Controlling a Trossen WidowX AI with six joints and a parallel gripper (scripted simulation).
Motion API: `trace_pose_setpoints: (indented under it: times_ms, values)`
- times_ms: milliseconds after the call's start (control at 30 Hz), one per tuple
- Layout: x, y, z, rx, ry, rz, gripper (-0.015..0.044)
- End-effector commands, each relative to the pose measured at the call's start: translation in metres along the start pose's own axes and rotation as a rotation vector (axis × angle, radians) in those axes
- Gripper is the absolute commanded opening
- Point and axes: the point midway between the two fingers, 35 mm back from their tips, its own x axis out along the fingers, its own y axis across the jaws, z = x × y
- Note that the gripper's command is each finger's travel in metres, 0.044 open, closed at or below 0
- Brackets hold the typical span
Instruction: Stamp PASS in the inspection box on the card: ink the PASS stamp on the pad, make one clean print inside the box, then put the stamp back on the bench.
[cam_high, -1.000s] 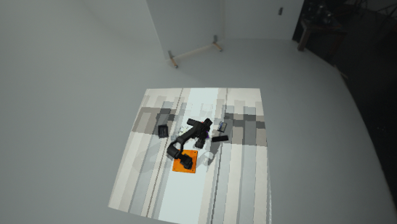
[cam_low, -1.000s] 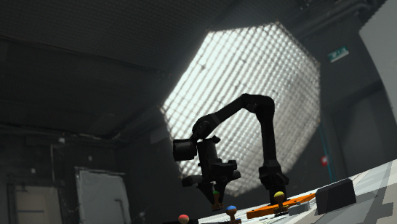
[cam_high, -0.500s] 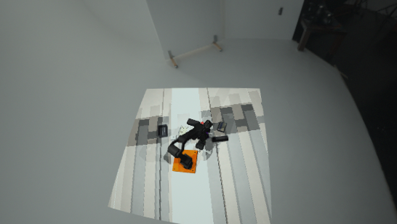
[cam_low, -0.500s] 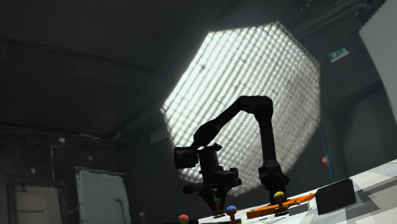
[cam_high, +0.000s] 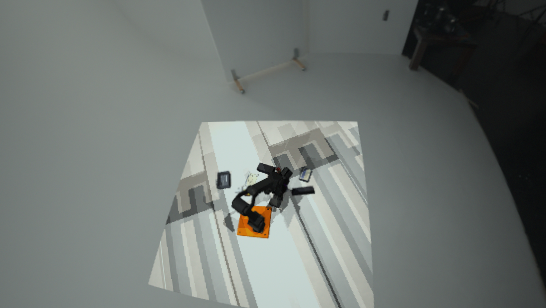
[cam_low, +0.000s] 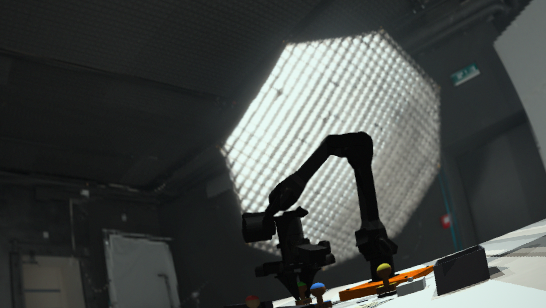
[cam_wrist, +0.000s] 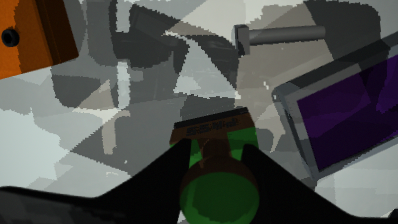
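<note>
One PASS stamp (cam_low: 301, 287) (cam_wrist: 216, 131), green knob, brown body, is clamped between the tool's (cam_high: 280, 184) (cam_low: 302, 294) (cam_wrist: 216, 147) two fingers. Its block end points up in the wrist view; the lettering there is too dark to read. Can't tell if it touches the surface (cam_high: 315, 280) (cam_low: 525, 246) (cam_wrist: 27, 142).

One ink pad (cam_wrist: 350, 112), purple in a grey tray, sits right of the stamp in the wrist view, apart from it. One grey bolt-shaped piece (cam_wrist: 286, 34) lies above them in that view.

Three other stamps in the exterior view: one yellow-knobbed (cam_low: 384, 271), one blue-knobbed (cam_low: 317, 288), one red-knobbed (cam_low: 251, 300). The red one is cut off by the lower edge.

One black arm (cam_high: 260, 186) (cam_low: 367, 192) stands on one orange plate (cam_high: 242, 232) (cam_low: 350, 293) (cam_wrist: 37, 30).

From the top: one dark tray (cam_high: 224, 180), one black bar (cam_high: 303, 190), one small white-and-blue box (cam_high: 305, 174). Card is mostly covered by the arm; print can't be made out.

Further out: one big lit panel (cam_low: 340, 145), one green sign (cam_low: 465, 74).
</note>
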Motion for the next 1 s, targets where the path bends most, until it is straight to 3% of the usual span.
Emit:
trace_pose_setpoints:
  times_ms: [0,33,367,500,767,967]
  values:
    - [0.005,0.001,0.000,-0.001,0.001,0.003,0.0000]
    - [0.005,0.001,0.000,-0.001,0.001,0.003,0.0000]
    - [0.002,0.001,0.000,0.000,0.000,0.002,0.0262]
    - [-0.007,-0.002,0.000,0.000,0.000,0.001,0.0262]
    - [-0.113,-0.002,0.001,-0.001,0.001,0.003,0.0262]
    - [-0.115,-0.001,0.001,-0.001,0.001,0.003,0.0262]
